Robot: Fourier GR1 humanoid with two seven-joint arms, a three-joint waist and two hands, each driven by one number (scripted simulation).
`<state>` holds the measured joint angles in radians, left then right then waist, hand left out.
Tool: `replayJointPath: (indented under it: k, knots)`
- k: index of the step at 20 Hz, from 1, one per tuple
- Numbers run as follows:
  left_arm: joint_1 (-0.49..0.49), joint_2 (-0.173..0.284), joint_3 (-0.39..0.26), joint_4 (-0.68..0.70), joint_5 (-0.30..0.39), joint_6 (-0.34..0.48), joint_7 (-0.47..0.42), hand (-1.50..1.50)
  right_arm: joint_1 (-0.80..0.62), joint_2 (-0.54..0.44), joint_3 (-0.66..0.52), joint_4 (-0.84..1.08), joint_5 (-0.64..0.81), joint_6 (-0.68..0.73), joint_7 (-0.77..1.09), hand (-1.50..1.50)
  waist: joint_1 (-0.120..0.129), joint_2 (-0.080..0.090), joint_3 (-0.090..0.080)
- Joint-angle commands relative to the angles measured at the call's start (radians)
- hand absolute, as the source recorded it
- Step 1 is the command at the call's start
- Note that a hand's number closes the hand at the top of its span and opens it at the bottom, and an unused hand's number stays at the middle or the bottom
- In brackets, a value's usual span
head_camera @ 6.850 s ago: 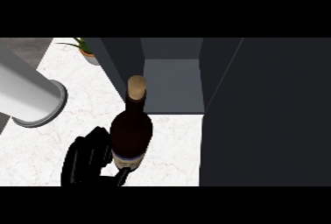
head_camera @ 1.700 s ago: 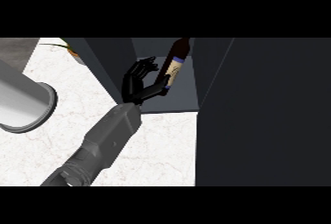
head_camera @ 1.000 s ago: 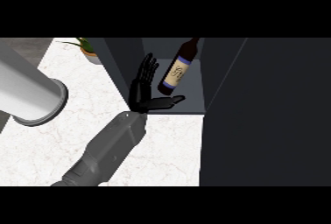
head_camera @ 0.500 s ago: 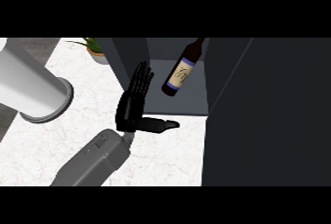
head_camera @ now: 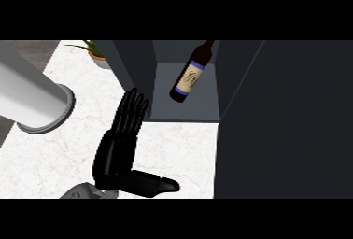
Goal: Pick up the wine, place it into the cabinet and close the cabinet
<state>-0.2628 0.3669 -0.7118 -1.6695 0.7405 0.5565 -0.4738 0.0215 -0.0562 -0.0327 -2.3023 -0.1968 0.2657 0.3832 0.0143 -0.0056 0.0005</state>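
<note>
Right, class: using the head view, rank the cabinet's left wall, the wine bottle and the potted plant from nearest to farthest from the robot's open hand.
Measured from the hand:
1. Cabinet's left wall: just above and right of the fingertips.
2. Wine bottle: inside the cabinet, up and to the right.
3. Potted plant: at the counter's far edge, left of the cabinet.

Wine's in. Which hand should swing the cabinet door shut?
Right, probably. The left hand is open and empty beside the cabinet, where the wine leans inside, but the open door is on the right. The right hand is not in view.
</note>
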Motion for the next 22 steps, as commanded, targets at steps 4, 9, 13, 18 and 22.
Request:
replayJointPath:
  k: [4, 9, 13, 18, 22]
  knots:
    - [0.172, 0.112, 0.014, -0.281, -0.054, 0.052, 0.055, -1.5, 0.04, -0.083, 0.028, 0.006, 0.017, 0.131, -0.031, 1.5, 0.0, 0.001, 0.0]
    - [0.318, 0.167, 0.058, -0.33, -0.069, 0.039, -0.019, -1.5, 0.055, -0.16, 0.104, -0.064, -0.07, 0.235, 0.064, 1.5, 0.004, 0.0, -0.001]
    - [0.446, 0.247, 0.115, -0.447, -0.082, 0.057, -0.025, -1.5, 0.107, -0.157, 0.16, -0.086, -0.118, 0.254, 0.107, 1.5, 0.004, 0.001, -0.001]
    - [0.579, 0.332, 0.277, -0.507, 0.028, -0.066, -0.047, -1.5, 0.182, -0.089, 0.336, -0.16, -0.102, 0.209, 0.158, 1.5, 0.0, 0.001, -0.001]
    - [0.718, 0.379, 0.378, -0.58, 0.072, -0.138, -0.092, -1.5, 0.169, -0.059, 0.472, -0.237, -0.044, 0.14, 0.251, 1.5, 0.006, -0.002, -0.002]
